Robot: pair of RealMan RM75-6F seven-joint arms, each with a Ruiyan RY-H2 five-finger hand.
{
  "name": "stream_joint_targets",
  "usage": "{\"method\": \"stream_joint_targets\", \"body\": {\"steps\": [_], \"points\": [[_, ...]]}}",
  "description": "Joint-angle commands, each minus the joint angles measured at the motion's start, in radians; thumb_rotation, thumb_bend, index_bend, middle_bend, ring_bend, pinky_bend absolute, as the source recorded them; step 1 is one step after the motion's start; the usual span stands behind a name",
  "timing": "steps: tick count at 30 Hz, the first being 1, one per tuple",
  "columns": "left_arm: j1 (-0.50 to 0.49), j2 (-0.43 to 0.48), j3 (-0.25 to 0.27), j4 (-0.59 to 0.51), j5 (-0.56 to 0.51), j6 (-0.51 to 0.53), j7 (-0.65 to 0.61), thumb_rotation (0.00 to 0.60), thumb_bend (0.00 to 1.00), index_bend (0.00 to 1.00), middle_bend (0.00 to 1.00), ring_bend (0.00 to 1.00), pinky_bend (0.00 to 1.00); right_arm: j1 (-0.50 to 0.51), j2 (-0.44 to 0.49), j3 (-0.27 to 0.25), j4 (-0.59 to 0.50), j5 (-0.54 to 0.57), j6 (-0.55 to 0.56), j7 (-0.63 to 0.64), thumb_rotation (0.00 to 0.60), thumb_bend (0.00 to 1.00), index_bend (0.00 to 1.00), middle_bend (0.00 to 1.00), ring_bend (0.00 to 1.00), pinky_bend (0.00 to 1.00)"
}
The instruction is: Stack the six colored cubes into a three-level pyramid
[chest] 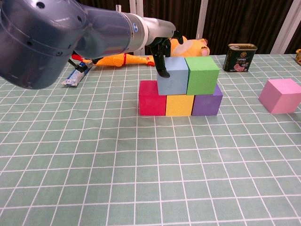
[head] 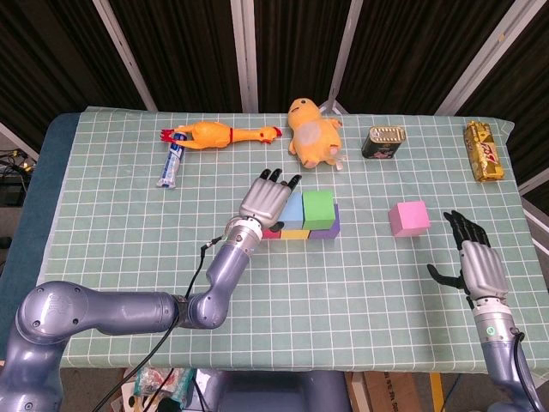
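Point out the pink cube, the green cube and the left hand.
pink cube [head: 409, 217], head view, top face.
green cube [chest: 203, 75], chest view, front face.
left hand [head: 263, 201], head view, back of hand.

We count six cubes [head: 317, 209], two robot hands [head: 268, 201], one rubber chicken [head: 221, 135], one plush toy [head: 314, 131], one tin [head: 385, 142], one snack pack [head: 483, 151] and one tube [head: 171, 164].

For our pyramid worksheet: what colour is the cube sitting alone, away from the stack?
Pink. The lone cube shows best in the head view, right of the stack.
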Motion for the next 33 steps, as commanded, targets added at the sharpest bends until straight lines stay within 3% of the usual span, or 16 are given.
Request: {"method": "stream_joint_targets", "body": {"steps": [1,17,33], "points": [[-0.001,-0.003,0.001,0.003,0.0,-0.002,-0.001,0.6,0.38,0.1,0.36,0.08,0.12,0.0,0.0,0.0,0.0,0.0,0.0,-0.001,0.6,0.31,0.0,0.0,0.0,0.0],[-0.005,-0.014,0.002,0.016,0.003,-0.008,-0.001,0.6,0.38,0.1,0.35,0.08,0.11,0.001,-0.001,0.0,0.002,0.002,-0.002,0.001,0.6,0.31,0.0,0.0,0.0,0.0],[-0.003,-0.007,0.004,0.005,-0.007,-0.008,0.004,0.6,0.31,0.05,0.21,0.07,0.11,0.001,-0.001,0.0,-0.001,-0.002,0.0,0.0,0.6,0.31,0.0,0.0,0.0,0.0]]}}
